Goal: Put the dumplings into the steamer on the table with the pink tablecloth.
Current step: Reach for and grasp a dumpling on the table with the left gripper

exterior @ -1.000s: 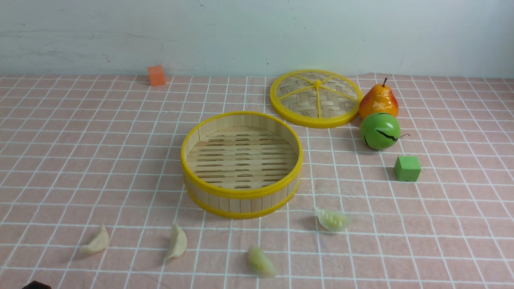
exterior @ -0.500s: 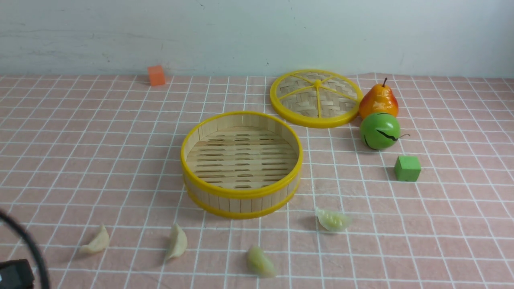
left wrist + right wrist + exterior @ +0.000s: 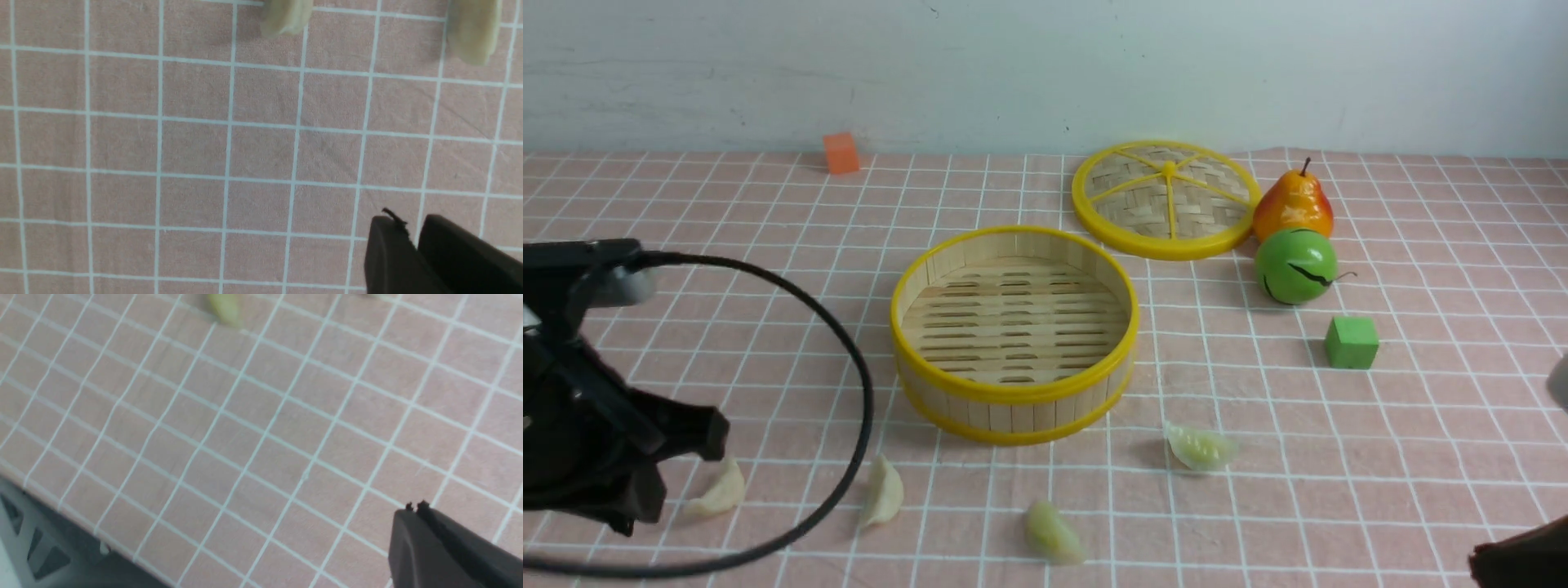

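four dumplings lie on the pink tablecloth in front of the steamer. the left gripper hovers near the leftmost dumpling, fingers a thin slit apart, holding nothing. the right gripper is closed on nothing over the cloth's near right edge

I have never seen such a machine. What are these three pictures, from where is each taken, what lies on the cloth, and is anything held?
This is a robot with two arms, each ending in a gripper. The wide picture looks forward from between the arms; the other two come from cameras on its wrists. On the pink tablecloth lie four dumplings, an empty steamer, its lid, a pear, a green fruit and two cubes. The left gripper is slightly open, the right gripper shut; neither holds anything.
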